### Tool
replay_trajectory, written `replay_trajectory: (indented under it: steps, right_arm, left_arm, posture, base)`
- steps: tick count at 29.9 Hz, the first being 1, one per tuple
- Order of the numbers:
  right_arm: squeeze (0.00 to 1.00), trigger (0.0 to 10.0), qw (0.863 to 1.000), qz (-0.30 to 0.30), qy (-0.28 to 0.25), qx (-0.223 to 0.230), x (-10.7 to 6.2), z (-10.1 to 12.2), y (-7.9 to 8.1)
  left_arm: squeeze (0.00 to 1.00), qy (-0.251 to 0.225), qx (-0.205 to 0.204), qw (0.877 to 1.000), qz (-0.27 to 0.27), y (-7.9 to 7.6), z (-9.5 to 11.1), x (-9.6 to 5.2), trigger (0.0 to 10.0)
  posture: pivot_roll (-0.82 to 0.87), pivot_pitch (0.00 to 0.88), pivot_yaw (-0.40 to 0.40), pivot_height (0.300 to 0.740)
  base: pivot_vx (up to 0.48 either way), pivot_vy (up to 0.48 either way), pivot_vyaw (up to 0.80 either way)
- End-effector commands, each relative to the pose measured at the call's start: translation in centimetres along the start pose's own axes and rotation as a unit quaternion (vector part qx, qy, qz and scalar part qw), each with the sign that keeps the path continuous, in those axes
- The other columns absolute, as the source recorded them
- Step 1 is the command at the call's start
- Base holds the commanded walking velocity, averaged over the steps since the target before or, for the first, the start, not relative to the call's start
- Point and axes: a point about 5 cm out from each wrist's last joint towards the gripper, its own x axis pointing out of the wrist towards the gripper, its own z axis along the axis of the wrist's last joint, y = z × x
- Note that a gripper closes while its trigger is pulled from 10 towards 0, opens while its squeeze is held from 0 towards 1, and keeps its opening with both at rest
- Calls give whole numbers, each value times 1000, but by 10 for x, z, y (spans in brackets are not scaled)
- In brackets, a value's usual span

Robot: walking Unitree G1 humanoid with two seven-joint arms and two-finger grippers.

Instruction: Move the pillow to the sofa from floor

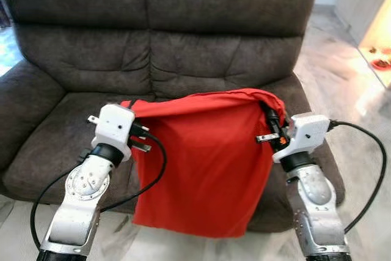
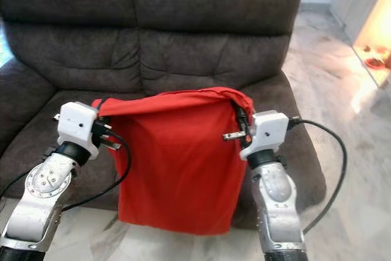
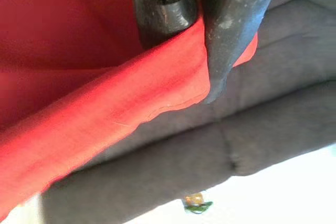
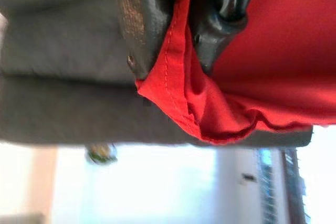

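A red pillow (image 1: 201,157) hangs flat in front of the dark brown sofa (image 1: 159,47), held up by its two top corners above the seat's front edge. My left gripper (image 1: 135,109) is shut on the pillow's top left corner; its black fingers (image 3: 163,9) pinch the red fabric (image 3: 105,103). My right gripper (image 1: 269,117) is shut on the top right corner, and the hem (image 4: 173,82) sits squeezed between its fingers (image 4: 142,24). The pillow's lower edge hangs down past the sofa's front, just above the floor.
The sofa's two seat cushions (image 1: 79,132) lie behind the pillow, with padded armrests (image 1: 27,102) on both sides. Pale marble floor (image 1: 342,77) runs to the right of the sofa. Black cables (image 1: 366,169) loop from both wrists.
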Motion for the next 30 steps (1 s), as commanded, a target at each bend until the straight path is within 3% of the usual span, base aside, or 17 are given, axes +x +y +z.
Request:
replay_trajectory:
  steps: [1, 4, 8, 13, 17, 25, 30]
  right_arm:
    - [0, 10000, 997, -24, -74, -12, 6, 35, -11]
    - [0, 10000, 995, -18, -95, -7, 10, 47, -8]
    - [0, 10000, 993, 45, -110, -15, 16, 58, 10]
    - [0, 10000, 992, 61, -111, -3, 18, 60, 17]
    - [0, 10000, 988, 117, -102, -12, 14, 59, 33]
    - [0, 10000, 987, 134, -87, -13, 11, 53, 36]
    - [0, 10000, 988, 134, -76, -5, 10, 49, 36]
  left_arm:
    - [0, -51, 13, 998, 41, 18, 26, 5, 10000]
    - [0, -70, 19, 996, 46, 22, 39, 9, 10000]
    - [0, -92, 30, 994, 49, 28, 53, 15, 10000]
    - [0, -100, 36, 993, 55, 33, 60, 17, 10000]
    - [0, -101, 38, 993, 58, 35, 62, 16, 10000]
    - [0, -93, 36, 993, 60, 35, 58, 15, 10000]
    - [0, -89, 36, 993, 61, 35, 56, 14, 10000]
  posture:
    - [80, 106, 17, 740]
    - [81, 105, 17, 740]
    - [83, 104, 19, 740]
    - [86, 103, 18, 740]
    - [86, 105, 15, 740]
    - [86, 105, 12, 740]
    - [85, 106, 10, 740]
  base:
    - [296, 0, 0]
    - [294, 0, 0]
    - [292, 0, 0]
    - [299, 0, 0]
    - [302, 0, 0]
    - [304, 0, 527]
    - [303, 0, 0]
